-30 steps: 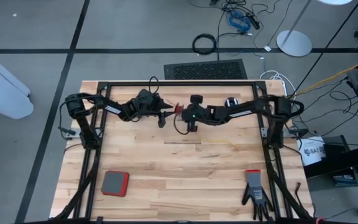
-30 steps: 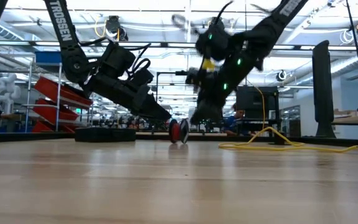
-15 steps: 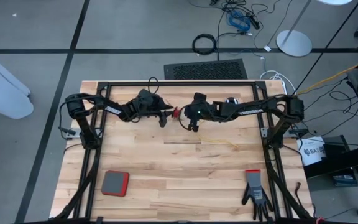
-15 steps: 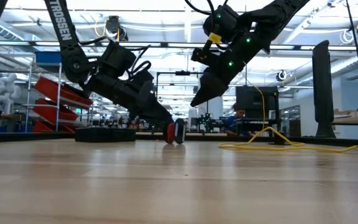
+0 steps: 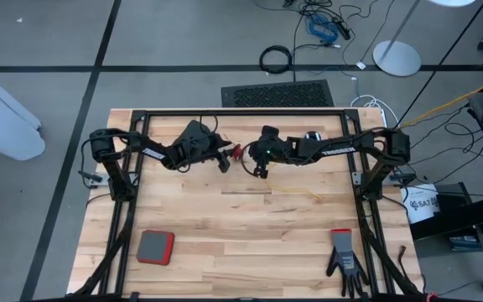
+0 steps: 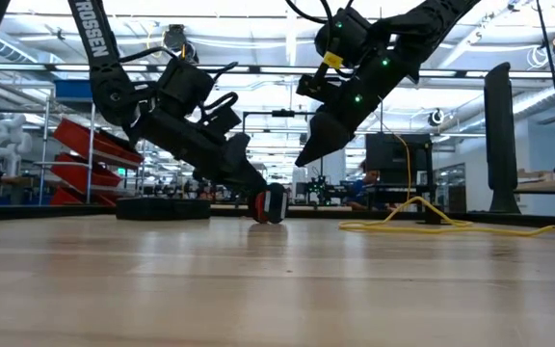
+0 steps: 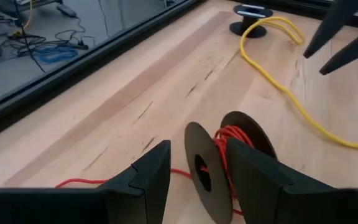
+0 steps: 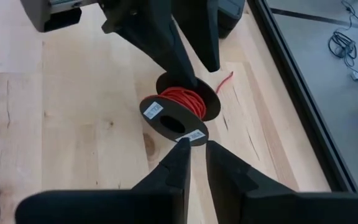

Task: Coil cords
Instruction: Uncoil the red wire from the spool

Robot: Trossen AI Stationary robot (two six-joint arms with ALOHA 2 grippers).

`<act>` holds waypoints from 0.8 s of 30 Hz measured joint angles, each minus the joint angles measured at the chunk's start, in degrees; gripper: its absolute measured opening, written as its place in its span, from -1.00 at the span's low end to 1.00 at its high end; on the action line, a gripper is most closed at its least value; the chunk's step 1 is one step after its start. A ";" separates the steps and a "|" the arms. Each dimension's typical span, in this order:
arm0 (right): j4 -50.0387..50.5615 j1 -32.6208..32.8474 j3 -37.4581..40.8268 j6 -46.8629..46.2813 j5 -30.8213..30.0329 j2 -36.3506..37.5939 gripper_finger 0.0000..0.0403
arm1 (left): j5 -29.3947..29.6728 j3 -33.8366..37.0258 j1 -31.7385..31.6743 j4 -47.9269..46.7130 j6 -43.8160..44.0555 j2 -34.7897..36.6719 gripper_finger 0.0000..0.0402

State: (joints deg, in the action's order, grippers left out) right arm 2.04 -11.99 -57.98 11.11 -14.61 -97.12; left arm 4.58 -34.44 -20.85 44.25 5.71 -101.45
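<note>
Near the table's (image 5: 183,218) far edge, the left gripper (image 7: 194,177) straddles the red cord's reel (image 7: 219,165) with jaws wide, seemingly not clamping, while the right gripper (image 8: 194,155), jaws narrow and empty, hovers above; the upright reel could roll and unwind.

Wooden table (image 5: 225,218), red cord reel (image 5: 235,153), loose yellow cord (image 5: 296,190), red-edged pad (image 5: 154,247), apparently a glove (image 5: 344,258)

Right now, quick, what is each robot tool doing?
Left tool: fingers around the red cord reel; a firm grip cannot be told.
Right tool: slightly open above the reel, holding nothing.
</note>
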 joint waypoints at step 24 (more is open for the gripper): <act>1.01 1.62 0.00 -1.53 0.05 0.00 -0.80 | -5.83 -6.29 -0.17 0.74 -2.70 -9.81 -0.85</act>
State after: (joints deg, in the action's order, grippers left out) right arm 3.05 -10.37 -57.98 9.58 -14.56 -97.12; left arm -1.25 -40.73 -21.02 44.99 3.01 -111.26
